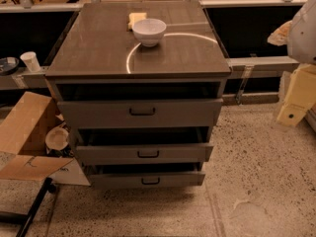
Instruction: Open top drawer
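The top drawer [98, 113] is the wide grey one with the tallest front, right under the cabinet top [89, 48]. Its small black loop handle [142, 111] sits at the centre. The drawer stands pulled out a little, with a dark gap showing above its front. My gripper [295, 100] is at the right edge of the view, a pale yellow and white shape. It hangs well to the right of the cabinet, higher than the cabinet top, and touches nothing.
Two shorter drawers [108, 153] [113, 180] below also stand slightly out. A white bowl [149, 31] and a yellow sponge [137, 19] sit on the cabinet top. An open cardboard box [24, 132] and a black bar [29, 211] lie at the left. A paper cup [30, 60] stands on a left shelf.
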